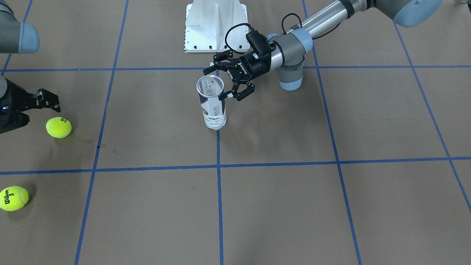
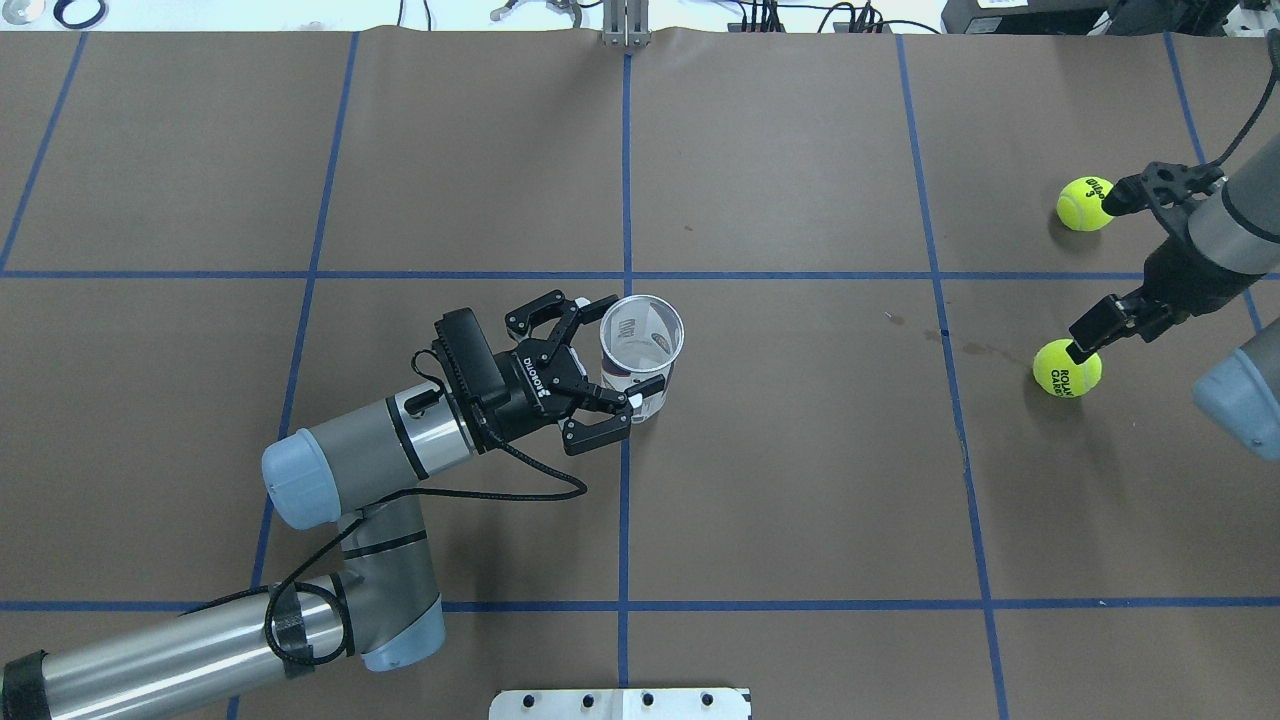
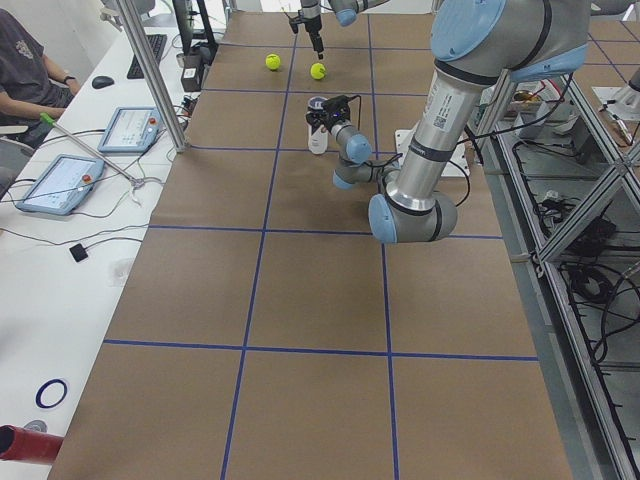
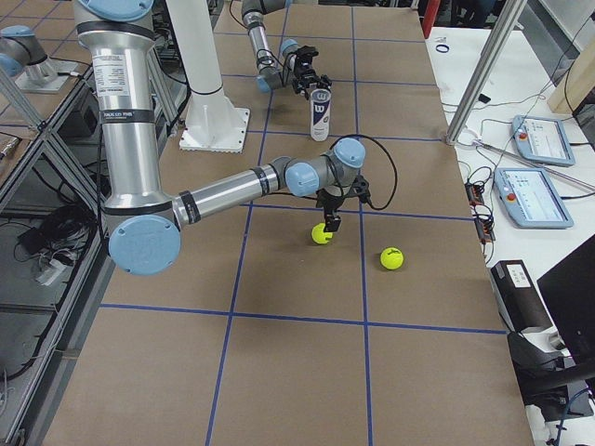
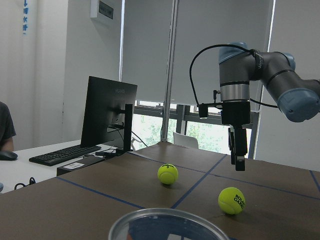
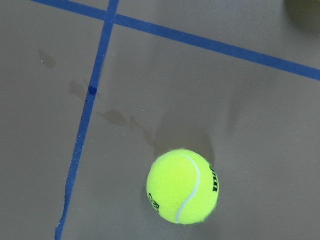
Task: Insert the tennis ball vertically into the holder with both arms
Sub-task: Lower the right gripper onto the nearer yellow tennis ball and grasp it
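Clear cylindrical holder (image 1: 213,110) upright; left gripper (image 1: 219,82) straddles it, grip unclear; right gripper (image 2: 1095,278) splayed, empty.

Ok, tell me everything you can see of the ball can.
The can is a clear plastic cylinder with a white and navy label round its wall. It stands upright on the brown table, on a blue tape line, mouth open; no ball shows inside. The left gripper has its jaws either side of it near the top; whether they press it I cannot tell.
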`<state>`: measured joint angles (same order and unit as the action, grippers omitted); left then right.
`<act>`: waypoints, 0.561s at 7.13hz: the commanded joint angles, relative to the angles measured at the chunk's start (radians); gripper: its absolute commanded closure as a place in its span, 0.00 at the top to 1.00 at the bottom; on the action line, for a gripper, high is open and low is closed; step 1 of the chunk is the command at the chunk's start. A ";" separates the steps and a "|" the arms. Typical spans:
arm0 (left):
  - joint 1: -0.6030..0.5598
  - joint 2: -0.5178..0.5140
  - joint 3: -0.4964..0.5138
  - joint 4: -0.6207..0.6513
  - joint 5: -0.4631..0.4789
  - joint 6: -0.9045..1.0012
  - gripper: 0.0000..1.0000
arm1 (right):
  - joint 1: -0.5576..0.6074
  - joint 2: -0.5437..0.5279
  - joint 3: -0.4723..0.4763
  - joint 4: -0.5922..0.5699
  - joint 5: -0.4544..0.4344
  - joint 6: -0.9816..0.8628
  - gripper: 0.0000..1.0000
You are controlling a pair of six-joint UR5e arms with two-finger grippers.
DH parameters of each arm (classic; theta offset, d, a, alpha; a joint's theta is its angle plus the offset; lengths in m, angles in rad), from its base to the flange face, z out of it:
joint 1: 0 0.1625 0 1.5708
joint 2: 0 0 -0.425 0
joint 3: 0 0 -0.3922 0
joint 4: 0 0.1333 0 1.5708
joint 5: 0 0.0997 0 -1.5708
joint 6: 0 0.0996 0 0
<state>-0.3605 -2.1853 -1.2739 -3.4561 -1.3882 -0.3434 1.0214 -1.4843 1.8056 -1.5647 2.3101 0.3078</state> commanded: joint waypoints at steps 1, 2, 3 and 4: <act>0.000 -0.001 0.001 0.000 0.000 0.000 1.00 | -0.044 0.016 -0.025 0.002 -0.044 0.013 0.99; 0.000 -0.001 0.001 0.000 0.000 -0.002 1.00 | -0.052 0.048 -0.055 0.002 -0.058 0.011 0.99; 0.000 -0.001 0.001 0.000 0.000 -0.002 1.00 | -0.056 0.047 -0.068 0.000 -0.090 0.011 0.99; 0.000 -0.002 0.001 0.000 0.000 -0.002 1.00 | -0.064 0.047 -0.083 0.002 -0.104 0.011 0.99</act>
<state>-0.3605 -2.1865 -1.2732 -3.4561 -1.3882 -0.3450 0.9660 -1.4408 1.7423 -1.5639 2.2287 0.3191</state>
